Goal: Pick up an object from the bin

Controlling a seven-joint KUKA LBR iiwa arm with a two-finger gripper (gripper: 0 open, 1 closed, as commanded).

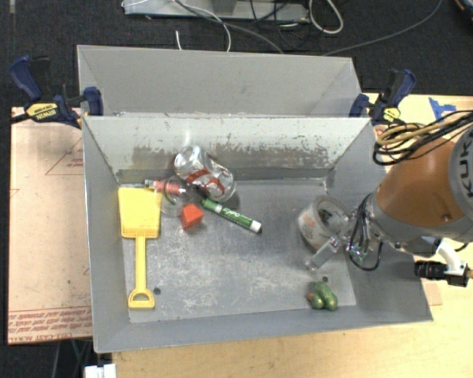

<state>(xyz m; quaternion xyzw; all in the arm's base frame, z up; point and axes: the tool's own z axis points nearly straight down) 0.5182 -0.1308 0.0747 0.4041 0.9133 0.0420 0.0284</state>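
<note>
Translucent roundish thing point(315, 217), pale and cup-like, lies at the right of the bin point(244, 278), close to the right wall. The gripper point(325, 250) is low over the floor, just beside and partly over it; how far apart its jaws stand cannot be told, nor whether it grips anything. The arm reaches in over the right wall, its orange cover point(426, 191) above the rim. A small green lump point(324, 297) lies near the front. Well apart, at left, lie a green marker point(231, 216), red block point(191, 216), crumpled clear wrapper point(201, 176) and yellow toy shovel point(139, 227).
</note>
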